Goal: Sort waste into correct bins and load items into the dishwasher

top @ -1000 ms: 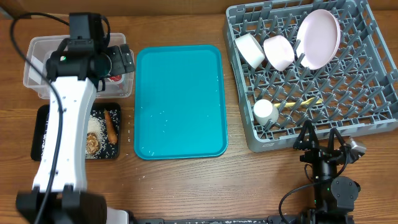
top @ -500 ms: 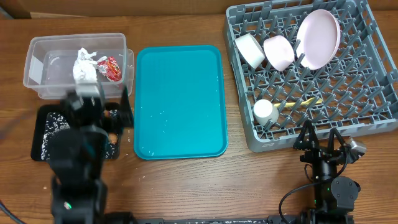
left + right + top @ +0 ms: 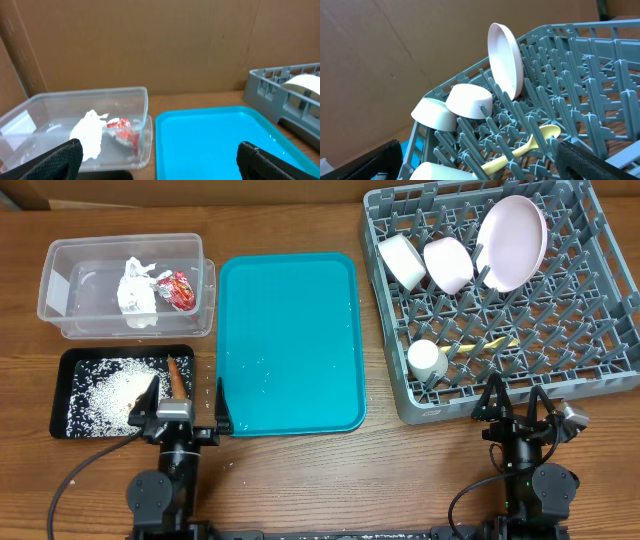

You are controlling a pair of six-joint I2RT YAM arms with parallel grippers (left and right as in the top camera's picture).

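Wooden surface (image 3: pixel 300 470) viewed from overhead. Large square grey dish rack (image 3: pixel 580 330) noted at the far right, lattice floor with rows of upright pegs. Teal tray (image 3: pixel 290 340) is set at centre, bare apart from a few white specks. Clear rectangular tub (image 3: pixel 120 244) with rounded corners is placed at far left; the shallow black tray (image 3: pixel 58 395) lies just in front of it. Both hands are recorded at the near edge, jaws spread wide, nothing between the fingers: left hand (image 3: pixel 185 405) sits over the black tray's near right corner and beside the teal tray's near left corner; right hand (image 3: pixel 517 402) sits just in front of the rack's near wall. Round pale pink plate (image 3: pixel 512 240) is stood on edge between pegs in the rack's far row, well apart from the right hand. Two pale bowls (image 3: pixel 402 258) (image 3: pixel 448 264) are tilted side by side to its left. Small white cup (image 3: pixel 427 359) is seated near the rack's near left corner, the load item closest to the right hand after the yellow spoon. Yellow spoon (image 3: pixel 490 343) lies flat among the pegs, just right of the cup. Crumpled white paper (image 3: pixel 137 288) and red-and-silver wrapper (image 3: pixel 181 290) rest touching inside the tub, well beyond the left hand. White rice (image 3: pixel 115 390) is heaped in the black tray; the orange-brown stick (image 3: pixel 176 378) lies at its right end, close to the left fingers.
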